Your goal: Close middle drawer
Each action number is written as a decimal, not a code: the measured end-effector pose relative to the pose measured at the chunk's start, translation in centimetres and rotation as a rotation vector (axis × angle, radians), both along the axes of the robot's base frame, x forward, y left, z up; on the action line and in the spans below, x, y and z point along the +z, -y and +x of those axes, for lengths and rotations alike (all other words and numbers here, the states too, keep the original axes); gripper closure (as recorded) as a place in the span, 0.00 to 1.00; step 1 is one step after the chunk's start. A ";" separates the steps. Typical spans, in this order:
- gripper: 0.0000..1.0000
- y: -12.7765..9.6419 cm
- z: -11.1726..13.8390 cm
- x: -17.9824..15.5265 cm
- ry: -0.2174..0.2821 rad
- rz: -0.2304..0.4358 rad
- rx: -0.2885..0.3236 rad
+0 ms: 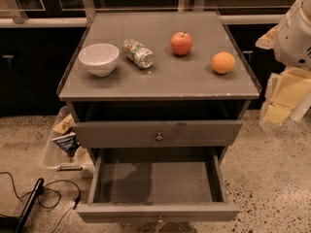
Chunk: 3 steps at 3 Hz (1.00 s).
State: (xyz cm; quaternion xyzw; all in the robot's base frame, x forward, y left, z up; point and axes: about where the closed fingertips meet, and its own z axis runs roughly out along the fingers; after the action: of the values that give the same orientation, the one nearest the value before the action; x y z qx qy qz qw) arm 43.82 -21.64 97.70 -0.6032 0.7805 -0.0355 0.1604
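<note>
The middle drawer [194, 211] is pulled far out toward me at the bottom of the camera view. Its shallow grey box is empty, and its small round knob [159, 222] sits at the frame's lower edge. Above it, a grey drawer front with a knob [116, 133] stands slightly out from the cabinet. A white part of my arm [295, 30] shows at the upper right edge, to the right of the cabinet and apart from it. My gripper itself is in view.
On the cabinet top [160, 79] sit a white bowl [98, 58], a can lying on its side [138, 53], a red apple [181, 43] and an orange [223, 62]. A clear bin with snack packs [60, 147] and black cables [43, 195] lie on the floor at left. My gripper's yellowish fingers show at right.
</note>
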 end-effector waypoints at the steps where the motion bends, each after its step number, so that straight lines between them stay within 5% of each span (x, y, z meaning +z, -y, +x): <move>1: 0.00 -0.3 -0.2 -0.3 0.007 -0.002 0.006; 3: 0.00 -1.1 -3.8 -9.7 -0.079 0.073 0.039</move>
State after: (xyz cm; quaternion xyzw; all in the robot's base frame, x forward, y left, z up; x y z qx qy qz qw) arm 40.02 -20.51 88.05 -0.6130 0.7751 0.0198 0.1522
